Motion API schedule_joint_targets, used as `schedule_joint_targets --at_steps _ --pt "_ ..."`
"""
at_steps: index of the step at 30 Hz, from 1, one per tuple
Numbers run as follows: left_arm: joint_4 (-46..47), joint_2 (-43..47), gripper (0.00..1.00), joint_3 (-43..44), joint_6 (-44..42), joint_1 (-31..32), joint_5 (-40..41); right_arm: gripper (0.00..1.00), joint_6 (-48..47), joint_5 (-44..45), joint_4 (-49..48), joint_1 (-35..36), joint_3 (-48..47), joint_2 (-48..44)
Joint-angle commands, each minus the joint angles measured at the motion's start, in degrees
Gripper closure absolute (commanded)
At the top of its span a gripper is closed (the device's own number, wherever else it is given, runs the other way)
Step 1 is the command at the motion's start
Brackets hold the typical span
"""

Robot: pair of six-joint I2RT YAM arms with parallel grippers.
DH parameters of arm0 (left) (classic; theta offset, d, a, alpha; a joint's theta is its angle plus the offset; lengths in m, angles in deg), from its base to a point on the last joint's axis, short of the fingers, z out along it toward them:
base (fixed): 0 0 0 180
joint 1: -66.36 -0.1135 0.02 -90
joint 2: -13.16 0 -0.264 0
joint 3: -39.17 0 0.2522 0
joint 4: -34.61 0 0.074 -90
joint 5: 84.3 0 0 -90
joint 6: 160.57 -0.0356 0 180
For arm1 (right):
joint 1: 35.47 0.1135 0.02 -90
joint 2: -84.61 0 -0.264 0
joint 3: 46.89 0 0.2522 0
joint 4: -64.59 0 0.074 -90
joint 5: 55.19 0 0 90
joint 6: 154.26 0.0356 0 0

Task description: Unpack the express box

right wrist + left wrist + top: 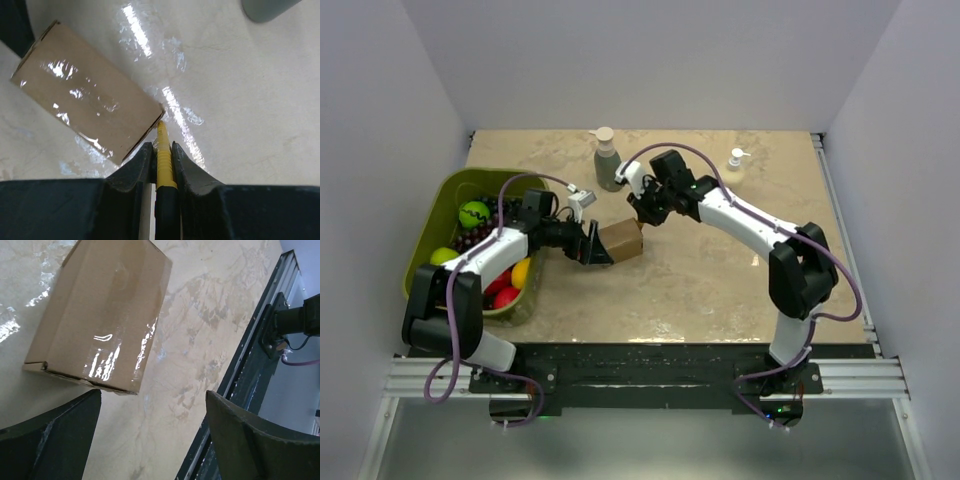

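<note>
The express box (621,241) is a small brown carton, taped shut, lying on the marble table near the middle. My left gripper (592,246) is just left of it, open, and its fingers do not touch the carton. In the left wrist view the box (100,315) lies beyond the spread gripper (152,396), nothing between the fingers. My right gripper (645,212) hovers at the box's far right corner, shut on a yellow-and-black tool. In the right wrist view the tool (163,150) sits clamped in the gripper (161,146), its yellow tip at the corner of the box (85,107).
A green bin (435,215) at the left holds a green ball (474,213), dark grapes and red and yellow fruit. A grey pump bottle (607,160) and a cream pump bottle (734,167) stand at the back. The metal rail (260,340) runs along the near edge.
</note>
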Motion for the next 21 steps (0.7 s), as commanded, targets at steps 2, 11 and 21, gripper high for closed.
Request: schedule_joint_targets --at_steps 2,11,21 --pt "2.74 3.49 0.11 -1.99 3.76 0.16 -3.84 1.00 0.20 4.65 -2.27 -0.47 -4.51 -0.20" --pt "-14.84 6.48 0.11 11.09 -14.69 -0.27 5.65 1.00 4.85 8.35 -2.43 -6.71 -2.41 -9.77" --pt "-12.39 -9.40 0.09 27.27 -18.67 -0.54 6.82 1.00 23.47 -0.97 -12.46 -7.33 5.25 -16.20"
